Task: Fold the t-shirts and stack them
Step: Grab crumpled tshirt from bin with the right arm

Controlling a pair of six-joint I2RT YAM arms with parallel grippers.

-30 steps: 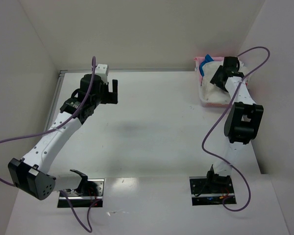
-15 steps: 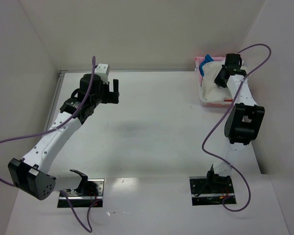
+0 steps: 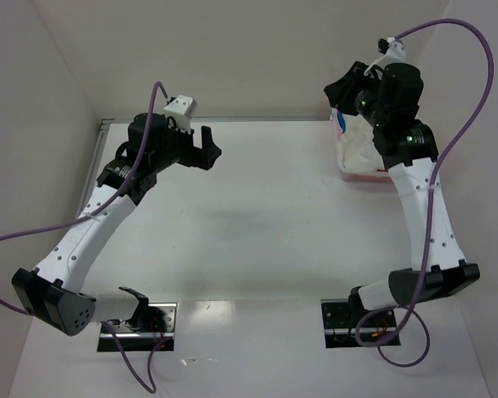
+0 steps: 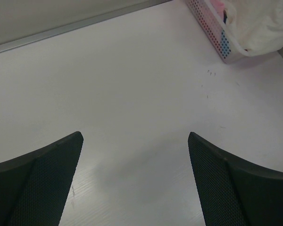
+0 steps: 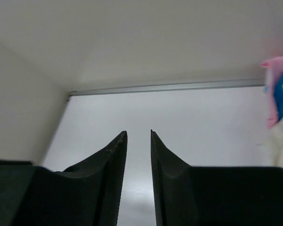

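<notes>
Left claw (image 4: 134,136) hung released over the tabletop (image 4: 132,80); right claw (image 5: 138,133), nearly clenched and empty, hovered upper right by the t-shirts (image 3: 358,148).

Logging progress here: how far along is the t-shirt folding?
Nothing done: no folded shirt lies on the white table. The off-white, pink and blue cloth t-shirts sit bunched in the perforated plastic basket, far right. Nothing in hand: left gripper open, right gripper nearly shut above the basket. All folding and stacking remains.
</notes>
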